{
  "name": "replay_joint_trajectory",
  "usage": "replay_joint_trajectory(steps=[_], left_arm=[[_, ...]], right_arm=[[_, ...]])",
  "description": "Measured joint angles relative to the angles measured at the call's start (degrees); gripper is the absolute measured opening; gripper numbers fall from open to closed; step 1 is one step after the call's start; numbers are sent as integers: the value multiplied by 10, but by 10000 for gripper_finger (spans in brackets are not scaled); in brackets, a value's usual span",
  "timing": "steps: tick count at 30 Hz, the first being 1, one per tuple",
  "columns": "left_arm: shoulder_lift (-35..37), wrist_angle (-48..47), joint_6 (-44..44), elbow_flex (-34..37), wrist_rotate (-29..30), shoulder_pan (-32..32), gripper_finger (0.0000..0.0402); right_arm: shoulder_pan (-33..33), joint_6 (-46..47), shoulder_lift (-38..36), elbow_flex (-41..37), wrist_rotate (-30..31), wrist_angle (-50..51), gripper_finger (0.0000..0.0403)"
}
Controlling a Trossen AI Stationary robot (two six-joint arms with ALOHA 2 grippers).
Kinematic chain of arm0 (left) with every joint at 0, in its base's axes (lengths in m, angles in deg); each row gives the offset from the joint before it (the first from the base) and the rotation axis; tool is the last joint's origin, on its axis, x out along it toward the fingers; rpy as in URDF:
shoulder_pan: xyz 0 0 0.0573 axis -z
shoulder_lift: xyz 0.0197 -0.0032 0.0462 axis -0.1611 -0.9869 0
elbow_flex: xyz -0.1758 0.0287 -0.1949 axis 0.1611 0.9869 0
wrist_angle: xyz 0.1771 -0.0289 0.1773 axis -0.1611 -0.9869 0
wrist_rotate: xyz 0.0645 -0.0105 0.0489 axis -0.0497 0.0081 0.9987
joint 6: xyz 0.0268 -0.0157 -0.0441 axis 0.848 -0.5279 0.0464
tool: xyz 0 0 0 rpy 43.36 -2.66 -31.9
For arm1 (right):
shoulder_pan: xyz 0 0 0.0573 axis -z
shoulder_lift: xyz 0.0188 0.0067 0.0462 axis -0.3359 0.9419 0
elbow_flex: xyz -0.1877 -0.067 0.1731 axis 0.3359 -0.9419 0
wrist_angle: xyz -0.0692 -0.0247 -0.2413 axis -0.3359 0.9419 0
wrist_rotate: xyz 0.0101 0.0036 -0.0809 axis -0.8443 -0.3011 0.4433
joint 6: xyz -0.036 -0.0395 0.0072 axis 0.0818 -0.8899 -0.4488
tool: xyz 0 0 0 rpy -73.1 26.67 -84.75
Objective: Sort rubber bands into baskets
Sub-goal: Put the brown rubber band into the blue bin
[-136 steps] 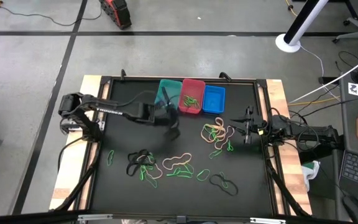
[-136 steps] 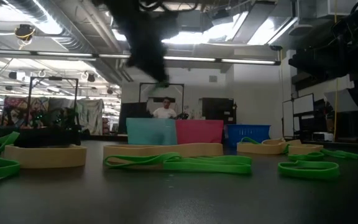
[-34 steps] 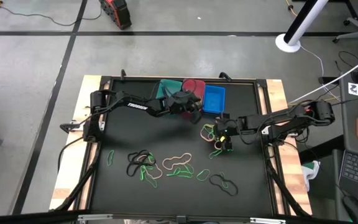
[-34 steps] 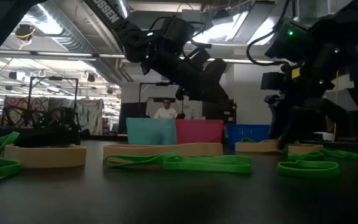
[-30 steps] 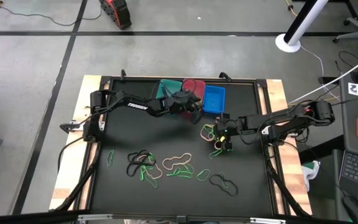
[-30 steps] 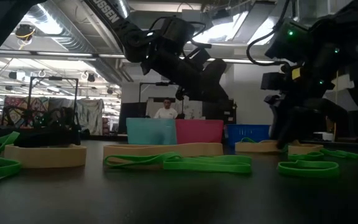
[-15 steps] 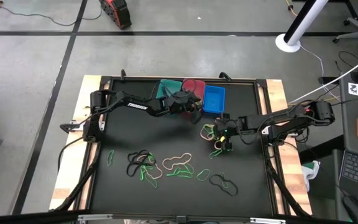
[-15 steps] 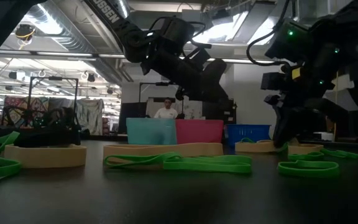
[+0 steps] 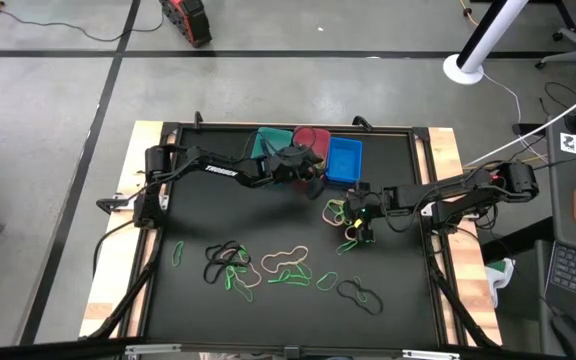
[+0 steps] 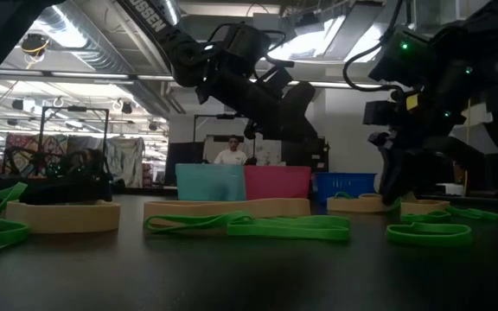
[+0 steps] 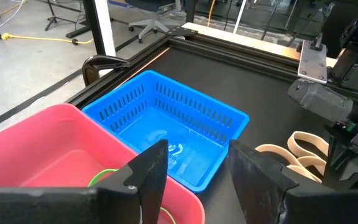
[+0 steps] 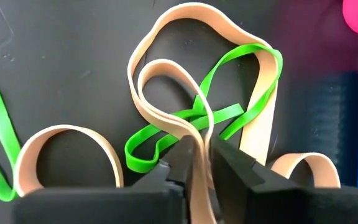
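Note:
Three baskets stand in a row at the table's far middle: teal [image 9: 266,146], red [image 9: 314,138] and blue [image 9: 344,160]. My left gripper [image 9: 306,172] hangs open and empty over the red basket's near edge, by the blue basket [image 11: 179,134]; a green rubber band [image 11: 101,177] lies in the red basket [image 11: 48,149]. My right gripper [image 9: 360,218] is down on a tangle of tan and green rubber bands [image 9: 346,212] near the blue basket and is shut on a tan rubber band [image 12: 166,81]. My right gripper pinches a strand of the tan rubber band [image 12: 199,132] between its two fingers, where the loop's strands run close together beside a crossing green band [image 12: 185,118]. The fingers come from above, pointing down. The rest of the band lies slack on the table.
More green, tan and black bands lie loose at the table's near middle [image 9: 268,265], with a black one [image 9: 358,293] at the near right and a green one [image 9: 178,252] at the left. A person [image 10: 230,154] shows far behind the baskets.

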Motion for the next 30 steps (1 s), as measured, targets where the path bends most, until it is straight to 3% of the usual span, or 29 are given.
replay_joint_trajectory(steps=[11, 30], left_arm=[[0, 0, 0, 0, 0, 0, 166], [0, 0, -3, 0, 0, 0, 166]], right_arm=[[0, 83, 0, 0, 0, -3, 134], [0, 99, 20, 33, 2, -1, 138]])
